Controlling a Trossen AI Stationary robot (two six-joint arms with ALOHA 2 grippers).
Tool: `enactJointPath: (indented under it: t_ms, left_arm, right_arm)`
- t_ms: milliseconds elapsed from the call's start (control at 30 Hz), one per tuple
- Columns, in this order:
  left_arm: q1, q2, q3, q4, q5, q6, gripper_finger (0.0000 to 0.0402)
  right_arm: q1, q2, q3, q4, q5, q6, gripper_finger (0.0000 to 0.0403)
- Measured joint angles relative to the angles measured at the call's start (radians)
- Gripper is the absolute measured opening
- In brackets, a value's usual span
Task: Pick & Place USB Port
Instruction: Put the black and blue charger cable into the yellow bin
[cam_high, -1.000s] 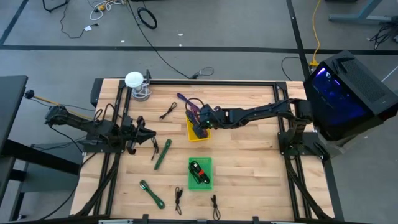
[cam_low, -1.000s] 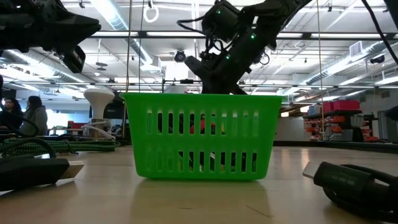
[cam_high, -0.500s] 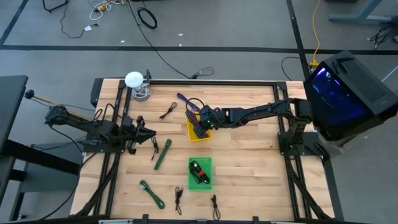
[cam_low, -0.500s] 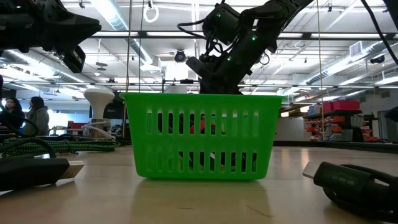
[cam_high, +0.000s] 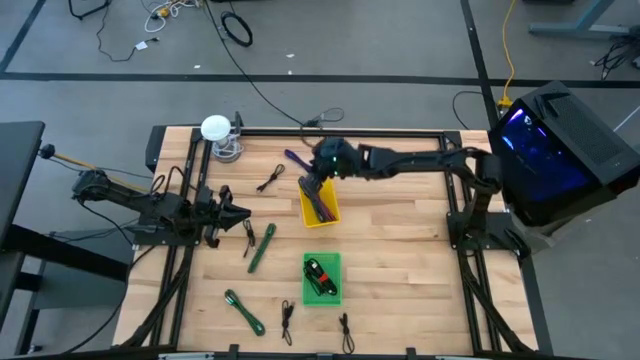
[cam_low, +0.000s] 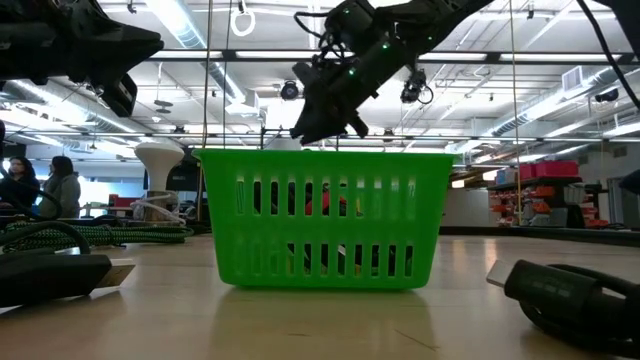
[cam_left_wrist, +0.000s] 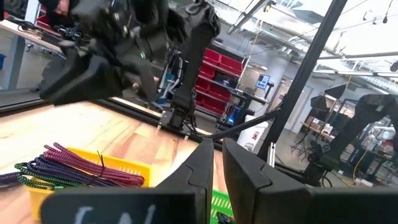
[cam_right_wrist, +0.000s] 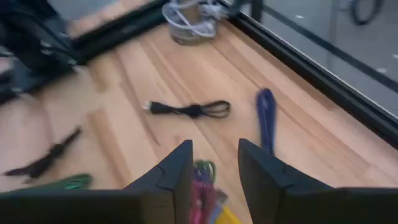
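While the right gripper (cam_high: 318, 172) hangs over the upper end of the yellow bin (cam_high: 320, 203) at the centre of the high view, its fingers (cam_right_wrist: 179, 168) stand parted with nothing between them. A bundle of purple and green cables (cam_left_wrist: 68, 171) lies in that bin. The step in hand looks like a move away from the bin toward the next cable to be picked.

A good approach would be to choose a loose cable first. A black USB cable (cam_high: 271, 179) lies on the wood just left of the bin, above centre, and a purple cable (cam_right_wrist: 266, 116) lies close beside the bin's upper end. The gripper should come down over the middle of the coil, jaws square across it, and close only once both fingers straddle it. Carrying it high enough to clear the bin wall should avoid snagging.

The green basket (cam_high: 322, 278), below centre, already holds something dark and red. At centre left the left gripper (cam_high: 240, 215) waits high over the table; whether it holds anything I cannot tell.
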Motion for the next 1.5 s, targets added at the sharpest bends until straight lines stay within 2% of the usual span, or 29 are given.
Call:
enactJointPath:
  t_ms: [133,333,433,500,633,700,767,933,1033,1100,1233,1300,1400,1433,1500]
  left_arm:
    - [0.0,0.0,0.0,-0.002,-0.023,0.039,0.0039]
    - [0.046,0.001,0.03,-0.053,-0.206,0.194,0.0039]
    - [0.119,0.023,0.134,-0.155,-0.217,0.289,0.0039]
    - [0.182,0.06,0.233,-0.292,-0.217,0.332,0.0039]
    - [0.33,0.211,0.44,-0.566,-0.213,0.391,0.0039]
    - [0.41,0.305,0.52,-0.66,-0.173,0.423,0.0039]
    - [0.491,0.394,0.587,-0.683,-0.1,0.465,0.0039]
    - [0.694,0.626,0.705,-0.714,0.142,0.614,0.0039]
    - [0.8,0.757,0.758,-0.728,0.297,0.723,0.0039]
    - [0.857,0.836,0.789,-0.731,0.358,0.816,0.0039]
    - [0.939,0.994,0.861,-0.749,0.389,0.983,0.0039]
    - [0.963,1.064,0.909,-0.756,0.36,1.025,0.0039]
    - [0.963,1.144,0.972,-0.766,0.241,0.91,0.0039]
    - [0.959,1.161,0.986,-0.776,0.227,0.86,0.0039]
    - [0.949,1.187,1.009,-0.775,0.261,0.816,0.0039]
  right_arm:
    - [-0.053,0.0,0.011,-0.015,-0.102,-0.029,0.0116]
    - [-0.096,0.0,0.011,-0.019,-0.268,-0.111,0.0111]
    - [-0.085,-0.007,0.011,0.012,-0.397,-0.146,0.0111]
    - [-0.071,-0.012,0.011,0.059,-0.488,-0.16,0.0111]
    - [-0.045,-0.039,0.011,0.09,-0.664,-0.204,0.0111]
    - [-0.03,-0.071,0.01,0.095,-0.727,-0.223,0.0111]
    - [-0.012,-0.11,0.011,0.088,-0.752,-0.245,0.0111]
    - [0.05,-0.224,0.011,0.003,-0.736,-0.307,0.0111]
    - [0.095,-0.297,0.002,-0.1,-0.677,-0.336,0.0111]
    - [0.127,-0.342,-0.015,-0.186,-0.61,-0.352,0.0111]
    - [0.187,-0.421,-0.041,-0.303,-0.46,-0.349,0.0111]
    - [0.214,-0.454,-0.07,-0.302,-0.394,-0.329,0.0111]
    - [0.242,-0.497,-0.126,-0.304,-0.339,-0.294,0.0111]
    - [0.251,-0.513,-0.145,-0.297,-0.325,-0.282,0.0111]
    - [0.262,-0.539,-0.177,-0.3,-0.297,-0.265,0.0111]
